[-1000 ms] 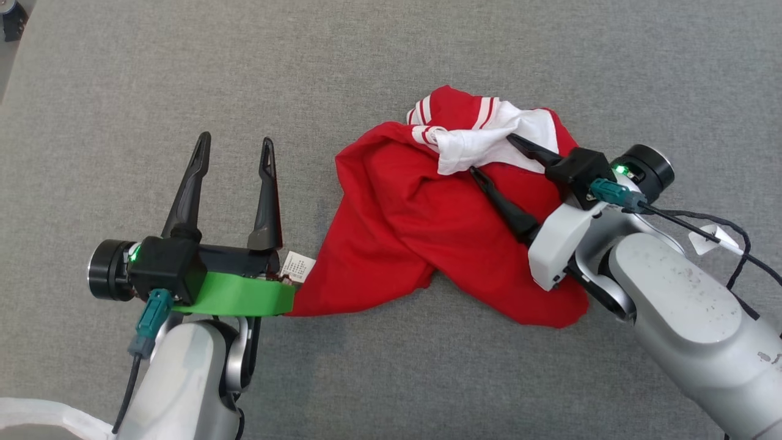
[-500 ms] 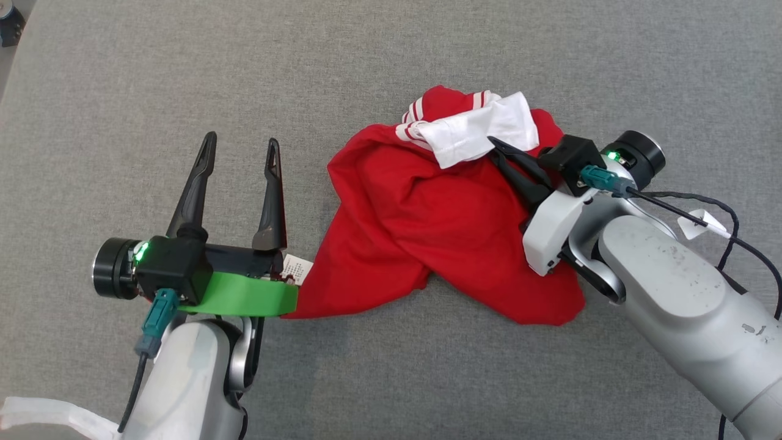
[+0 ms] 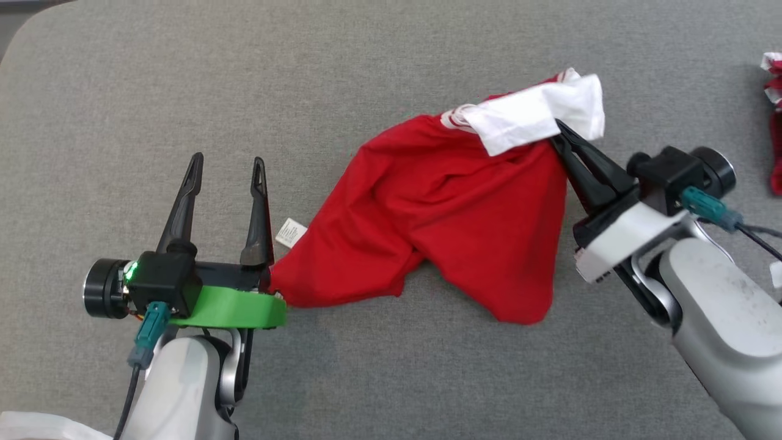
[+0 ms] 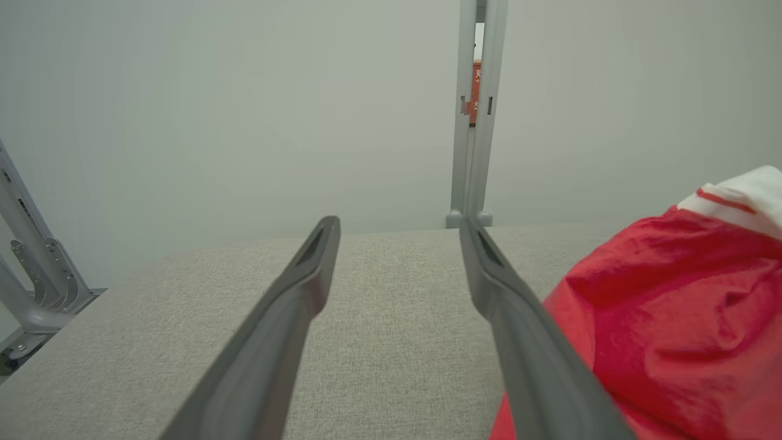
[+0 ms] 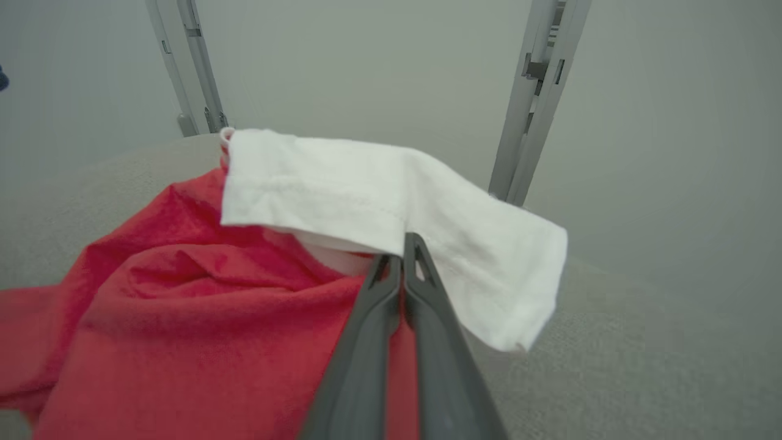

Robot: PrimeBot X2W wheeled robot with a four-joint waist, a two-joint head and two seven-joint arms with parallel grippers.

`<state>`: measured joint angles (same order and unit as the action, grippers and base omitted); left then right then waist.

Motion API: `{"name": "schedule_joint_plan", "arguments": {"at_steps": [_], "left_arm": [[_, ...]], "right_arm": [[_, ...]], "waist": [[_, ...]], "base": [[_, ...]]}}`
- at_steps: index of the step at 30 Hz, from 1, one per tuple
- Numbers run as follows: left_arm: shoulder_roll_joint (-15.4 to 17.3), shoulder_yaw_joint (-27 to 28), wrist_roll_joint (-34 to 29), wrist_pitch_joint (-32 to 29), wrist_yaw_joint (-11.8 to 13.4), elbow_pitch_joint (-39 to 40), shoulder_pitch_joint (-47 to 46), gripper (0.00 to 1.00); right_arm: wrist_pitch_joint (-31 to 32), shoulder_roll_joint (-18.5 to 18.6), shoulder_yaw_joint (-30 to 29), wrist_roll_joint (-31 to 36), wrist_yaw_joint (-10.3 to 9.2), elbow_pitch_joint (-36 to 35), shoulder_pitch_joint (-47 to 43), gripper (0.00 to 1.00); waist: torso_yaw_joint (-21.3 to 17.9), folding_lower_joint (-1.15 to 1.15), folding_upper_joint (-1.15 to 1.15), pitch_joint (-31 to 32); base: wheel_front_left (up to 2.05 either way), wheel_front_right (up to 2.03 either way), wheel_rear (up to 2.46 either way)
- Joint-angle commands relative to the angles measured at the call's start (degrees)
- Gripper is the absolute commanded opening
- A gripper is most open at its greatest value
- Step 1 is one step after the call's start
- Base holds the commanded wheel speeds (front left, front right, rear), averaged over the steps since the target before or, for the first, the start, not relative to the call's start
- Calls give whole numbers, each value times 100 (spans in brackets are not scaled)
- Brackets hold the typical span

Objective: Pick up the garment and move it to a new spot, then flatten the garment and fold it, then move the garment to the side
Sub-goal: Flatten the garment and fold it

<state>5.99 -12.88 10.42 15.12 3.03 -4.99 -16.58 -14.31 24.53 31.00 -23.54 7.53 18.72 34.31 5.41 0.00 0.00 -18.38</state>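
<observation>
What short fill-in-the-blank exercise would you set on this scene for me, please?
1. The right pincer is ____ on the garment.
2. The left pincer stands ____ and holds nothing.
3. The garment's main colour is ____, with a white section beside the grip.
Missing words: shut; open; red.

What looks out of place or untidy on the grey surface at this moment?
The red garment lies crumpled, not flat, its white part bunched where the right gripper pinches it. Its care label sticks out beside the open left gripper. Nothing looks torn.
</observation>
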Motion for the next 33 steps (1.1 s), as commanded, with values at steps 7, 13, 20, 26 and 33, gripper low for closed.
{"name": "schedule_joint_plan", "arguments": {"at_steps": [7, 13, 20, 26, 33], "left_arm": [[48, 93, -43, 2, -16, -40, 212, 100], [79, 147, 3, 2, 9, -116, 344, 100], [129, 194, 39, 2, 63, -220, 506, 100], [185, 240, 106, -25, 111, -283, 682, 100], [265, 299, 178, -104, 200, -248, 951, 100]], "right_arm": [[255, -217, -1332, 364, -9, -819, -1920, 0], [514, -861, -2288, 678, -9, -1220, -3280, 0], [527, -1243, -2510, 710, -9, -1606, -3586, 100], [450, -1306, -2524, 768, -9, -2301, -3671, 100], [620, -1288, -2747, 821, -9, -2711, -3777, 100]], "waist": [[-326, 0, 0, 226], [-468, 0, 0, 327], [-590, 0, 0, 453], [-666, 0, 0, 645], [-708, 0, 0, 928]], "base": [[0, 0, 0], [0, 0, 0], [0, 0, 0], [0, 0, 0], [0, 0, 0]]}}
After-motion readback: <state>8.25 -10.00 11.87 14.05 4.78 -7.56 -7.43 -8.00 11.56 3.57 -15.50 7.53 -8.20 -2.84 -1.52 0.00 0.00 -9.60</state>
